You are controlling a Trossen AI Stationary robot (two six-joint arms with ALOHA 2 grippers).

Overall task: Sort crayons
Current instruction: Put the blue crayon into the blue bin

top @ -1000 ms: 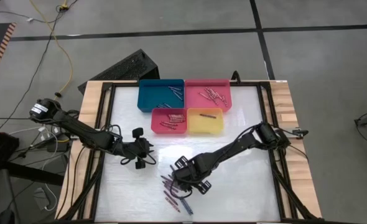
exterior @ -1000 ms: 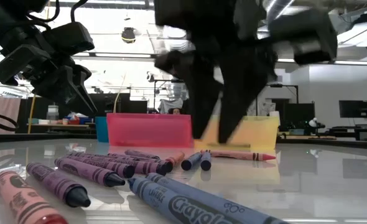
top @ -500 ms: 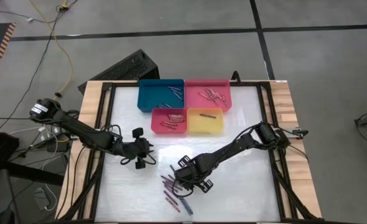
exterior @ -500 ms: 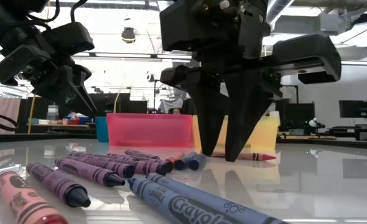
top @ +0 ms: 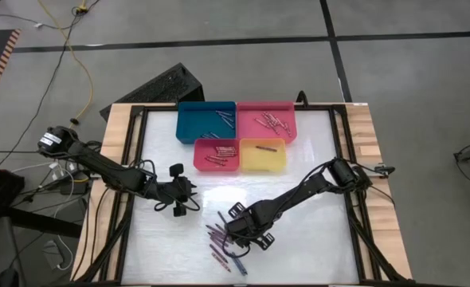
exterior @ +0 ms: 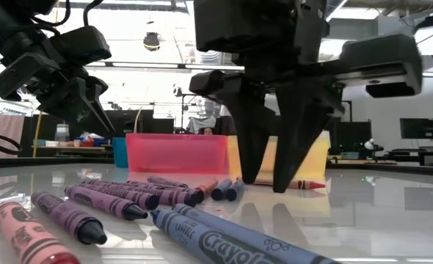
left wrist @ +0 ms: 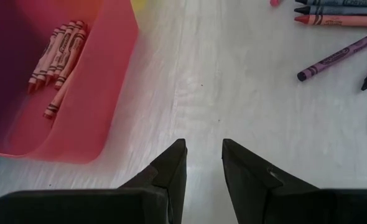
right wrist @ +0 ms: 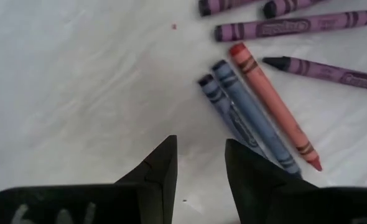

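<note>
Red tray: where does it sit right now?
In the high view the red tray sits at the table's far middle, touching the yellow tray on its right, just in front of the blue tray.

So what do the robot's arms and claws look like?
Both arms are black and jointed, with cables along them. The left end effector and right end effector each have two dark, pointed, wedge-shaped fingers. The right one has pale markings on its body.
</note>
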